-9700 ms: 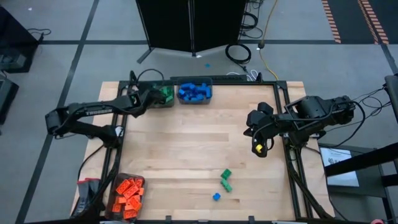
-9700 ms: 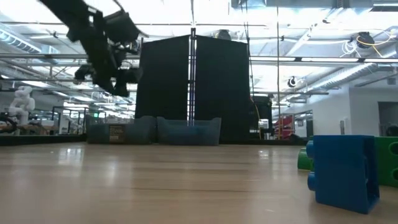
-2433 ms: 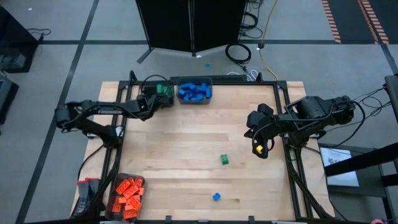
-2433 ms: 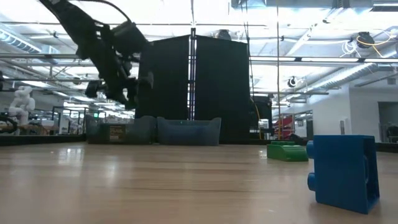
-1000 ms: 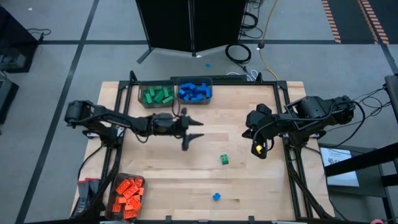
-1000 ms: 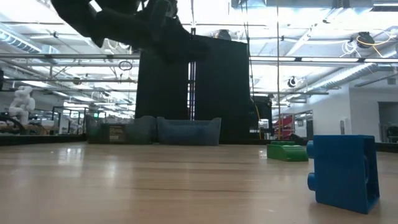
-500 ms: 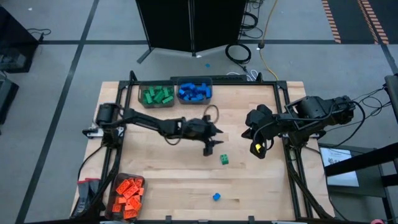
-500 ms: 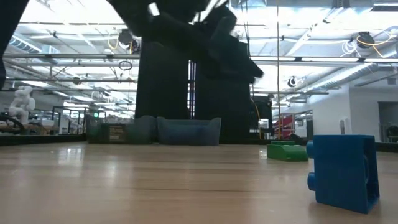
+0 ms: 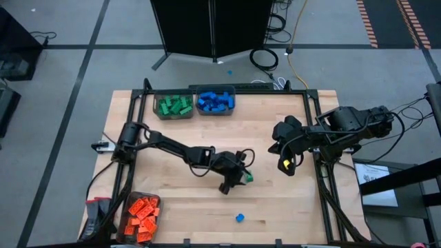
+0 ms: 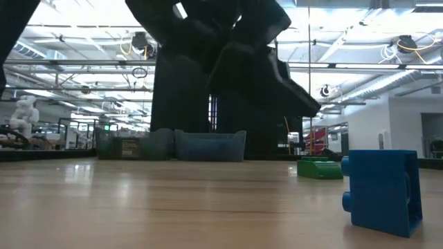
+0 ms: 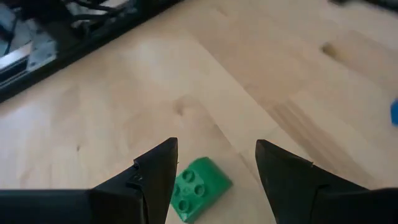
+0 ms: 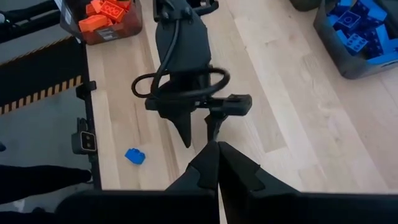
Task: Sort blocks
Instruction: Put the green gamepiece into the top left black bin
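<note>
Nearest the front edge, a lone blue brick sat untouched on the wooden table, w/ the bin of orange bricks at the front-left corner. A bit further in, mid-table, the last loose green brick lay flat, studs up. The left gripper had swung over from the back bins in the last couple of secs and now hung right above that brick, fingers spread, empty, one either side of it but not yet touching. So: drop-off of the prev. green piece looks done, next pick lined up; prob. needs only a short descent, then close. Right gripper parked near the right edge, fingers pressed together, nothing held, same spot as before. At the back, green bin and blue bin stood side by side, both well filled. Two strays left, approx. done.
</note>
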